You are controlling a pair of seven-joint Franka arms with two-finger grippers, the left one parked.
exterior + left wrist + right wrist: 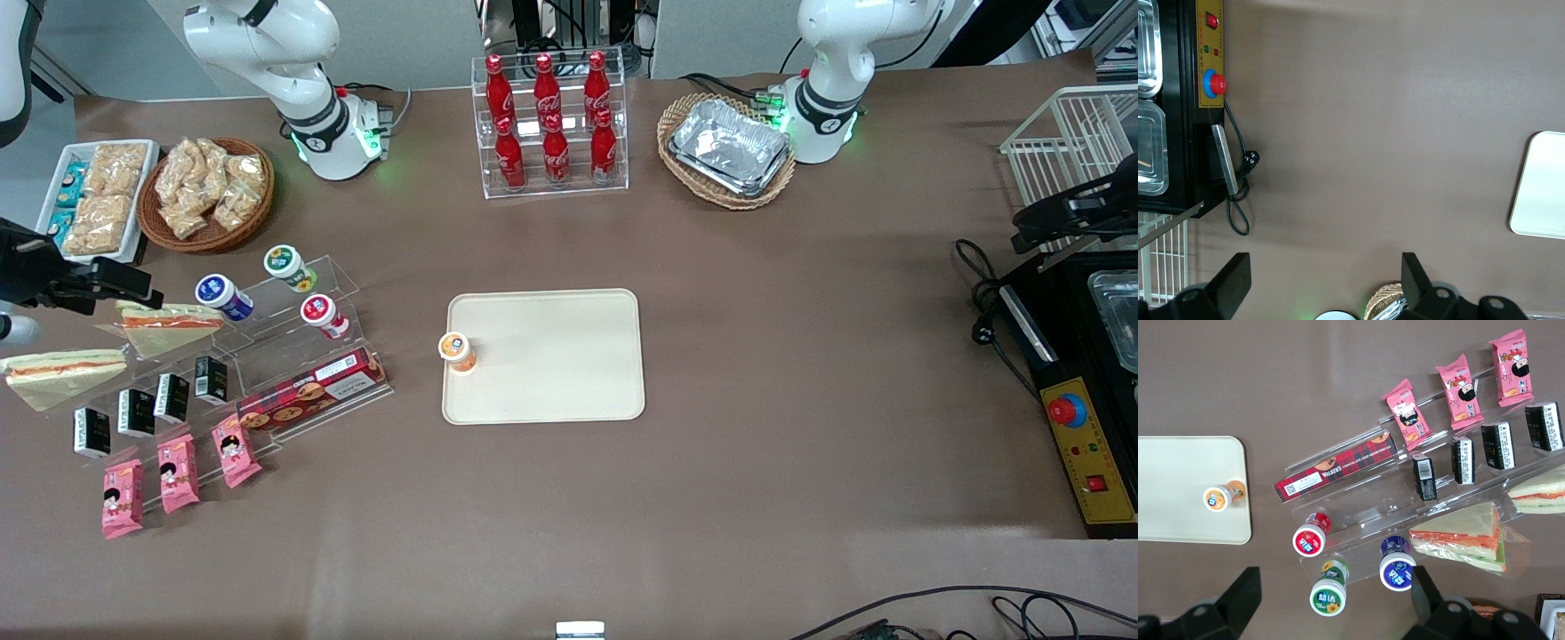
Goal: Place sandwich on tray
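Note:
The sandwich (169, 324) is a clear-wrapped wedge with an orange-red stripe, lying on the clear stepped stand at the working arm's end; it also shows in the right wrist view (1465, 537). A second, near-identical wedge (62, 373) lies beside it, nearer the front camera, and shows in the right wrist view too (1540, 495). The cream-beige tray (569, 356) sits mid-table with an orange-capped bottle (457, 349) on its edge. My right gripper (98, 284) hangs open and empty above the table, beside the sandwich and apart from it; its fingers (1245, 593) stand wide apart.
A clear stepped stand (293, 356) holds small capped bottles (289, 267), a plaid cookie box (311, 391), black cartons (172, 397) and pink snack packs (178, 471). A snack basket (209, 196), a cola rack (551, 124), foil trays (729, 147) and a control box (1089, 453) ring the table.

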